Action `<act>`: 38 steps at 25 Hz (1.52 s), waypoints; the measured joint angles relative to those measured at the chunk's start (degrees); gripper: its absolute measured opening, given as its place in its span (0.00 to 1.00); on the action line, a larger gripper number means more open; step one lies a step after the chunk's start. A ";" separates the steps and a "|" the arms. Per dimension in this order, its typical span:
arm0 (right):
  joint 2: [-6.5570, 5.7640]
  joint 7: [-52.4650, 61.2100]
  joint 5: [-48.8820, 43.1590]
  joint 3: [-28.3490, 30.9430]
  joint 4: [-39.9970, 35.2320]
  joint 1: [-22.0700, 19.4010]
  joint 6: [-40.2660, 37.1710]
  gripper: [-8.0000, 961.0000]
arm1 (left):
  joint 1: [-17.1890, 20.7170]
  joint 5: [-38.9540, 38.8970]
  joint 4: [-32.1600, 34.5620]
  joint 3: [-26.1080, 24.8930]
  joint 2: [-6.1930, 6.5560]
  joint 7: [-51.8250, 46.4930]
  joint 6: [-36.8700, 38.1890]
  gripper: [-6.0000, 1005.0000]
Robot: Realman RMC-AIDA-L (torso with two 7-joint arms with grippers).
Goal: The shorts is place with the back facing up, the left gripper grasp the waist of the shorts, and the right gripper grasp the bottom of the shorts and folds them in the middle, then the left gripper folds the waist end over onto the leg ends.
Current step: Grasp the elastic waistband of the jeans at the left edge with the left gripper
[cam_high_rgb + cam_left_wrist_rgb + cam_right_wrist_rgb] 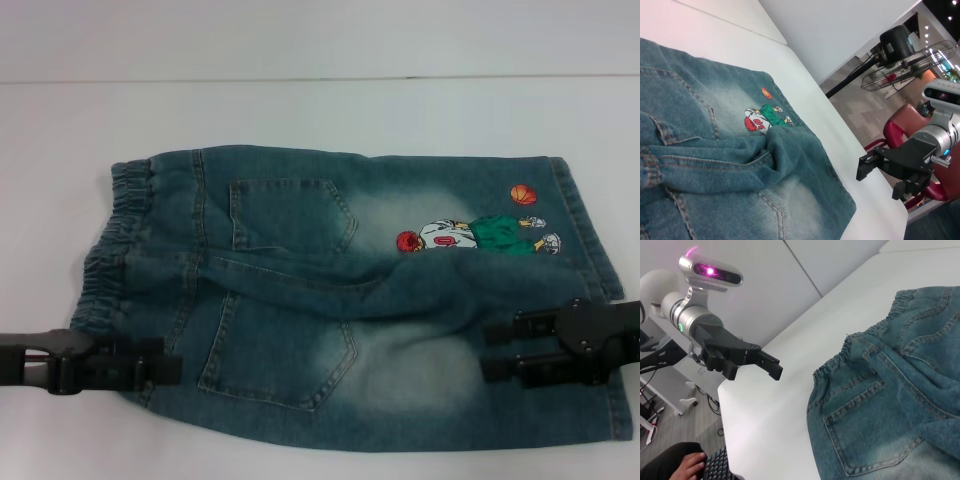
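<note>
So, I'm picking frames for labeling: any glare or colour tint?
Head view: even light, white table slightly washed out, shorts clear. Left wrist view: pinkish tint in one corner of the table. Right wrist view: magenta glow on the left claw's camera.

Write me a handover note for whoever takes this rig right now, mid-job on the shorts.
Left gripper: open, holding nothing, at the elastic waist end.
Right gripper: open, holding nothing, over the leg ends.
Blue denim shorts with a cartoon patch: flat on the white table, back pockets up, middle bunched.
Done: nothing folded yet.
Left: grasp waist and hem, fold in the middle, then fold waist over onto the leg ends.
</note>
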 joint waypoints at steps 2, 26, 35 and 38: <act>0.00 0.00 0.00 0.00 0.00 0.00 0.00 0.71 | 0.00 0.00 0.00 0.00 0.00 -0.10 0.00 0.88; -0.07 -0.96 -0.01 -0.01 -0.09 -0.10 1.50 0.72 | -6.88 19.53 4.46 -0.04 2.69 -30.58 -15.13 0.88; 0.09 -1.58 -0.12 -0.25 -0.06 -0.02 1.73 0.72 | -7.74 21.74 3.09 1.15 2.81 -31.54 -19.17 0.88; 0.09 -1.60 -0.13 -0.24 -0.03 0.00 1.75 0.72 | -7.84 22.61 2.27 1.27 2.91 -31.60 -20.23 0.88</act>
